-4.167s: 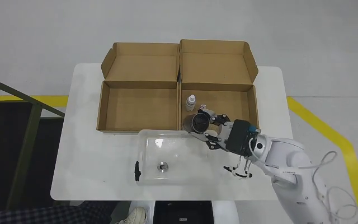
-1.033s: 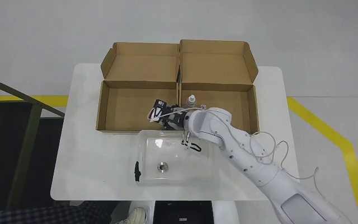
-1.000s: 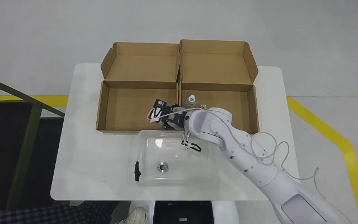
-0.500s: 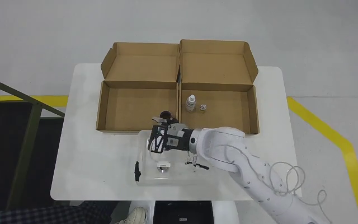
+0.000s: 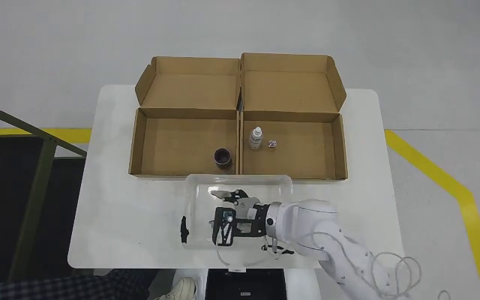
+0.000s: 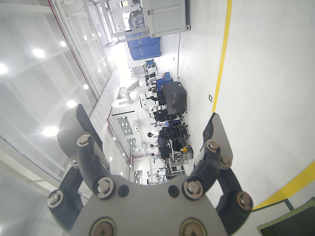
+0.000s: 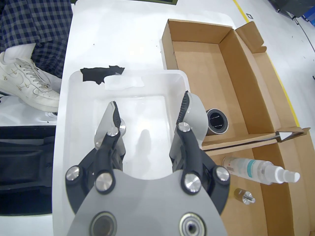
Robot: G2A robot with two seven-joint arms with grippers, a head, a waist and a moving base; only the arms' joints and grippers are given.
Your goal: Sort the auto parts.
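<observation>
Table (image 7: 110, 25) bin (image 7: 73, 124): metal part (image 7: 123, 126) beside right fingers (image 7: 115, 114).

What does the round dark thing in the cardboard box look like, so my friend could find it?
On the white table, two open cardboard boxes sit side by side beyond a clear tub. The dark cylinder stands in the corner by the tub, in the box without the spray bottle. It is alone there, short, hollow and dark, unlike the white bottle next door.
</observation>
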